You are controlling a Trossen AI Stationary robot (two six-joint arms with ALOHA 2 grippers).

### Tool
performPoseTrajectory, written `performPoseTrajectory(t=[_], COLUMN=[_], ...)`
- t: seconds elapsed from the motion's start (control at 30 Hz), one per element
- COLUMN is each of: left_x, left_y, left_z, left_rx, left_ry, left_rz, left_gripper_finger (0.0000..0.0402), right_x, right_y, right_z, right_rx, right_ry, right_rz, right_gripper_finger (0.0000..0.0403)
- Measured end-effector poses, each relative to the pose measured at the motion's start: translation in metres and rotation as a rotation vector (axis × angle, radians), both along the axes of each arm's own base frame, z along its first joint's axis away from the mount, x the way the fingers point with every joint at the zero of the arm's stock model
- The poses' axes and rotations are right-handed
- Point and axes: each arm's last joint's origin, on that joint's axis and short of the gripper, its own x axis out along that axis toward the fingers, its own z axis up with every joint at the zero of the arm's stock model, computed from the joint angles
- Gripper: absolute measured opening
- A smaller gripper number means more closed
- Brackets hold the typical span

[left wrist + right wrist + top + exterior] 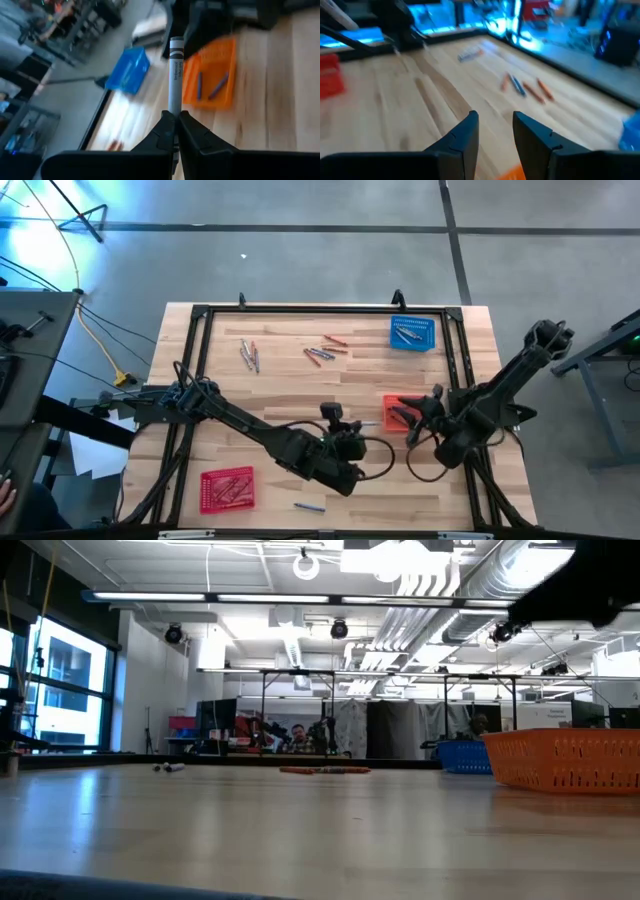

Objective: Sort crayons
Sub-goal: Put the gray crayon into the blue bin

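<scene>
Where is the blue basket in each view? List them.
High: blue basket, upper right corner of table.
Low: far back, right of centre.
Left wrist: beyond the gripped crayon.
Right wrist: probably the blue sliver at the frame's edge.
Landmark: orange basket, its neighbour.

Two black jointed arms (260, 435), looping cables
</scene>
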Motion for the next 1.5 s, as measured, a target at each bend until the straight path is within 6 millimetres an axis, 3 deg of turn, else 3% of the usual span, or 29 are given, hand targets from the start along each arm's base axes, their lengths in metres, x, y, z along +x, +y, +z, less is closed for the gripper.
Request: performPoseTrajectory(t=[0.17, 0.4, 0.83, 1.5], left_x=[0.014, 0.014, 0.010, 0.014], left_y=[-0.006, -0.015, -0.021, -0.020], left_z=[0.004, 0.010, 0.008, 0.010], left_rx=[-0.009, 0.026, 0.010, -0.040], left_ry=[-0.136, -0.175, -0.170, -0.170], left_rz=[-0.044, -0.072, -0.077, -0.154], left_gripper_finger=[0.0000, 0.0000, 0.0000, 0.0000], right_x=[0.012, 0.018, 0.020, 0.021], right_y=[0.013, 0.025, 0.031, 0.033], right_z=[0.024, 0.042, 0.054, 0.062], right_rx=[-0.091, -0.115, -0.124, -0.127], right_ry=[-0.047, -0.099, -0.184, -0.257], right_rz=[0.136, 0.404, 0.544, 0.605], right_gripper_finger=[0.0114, 0.0114, 0.0114, 0.0101])
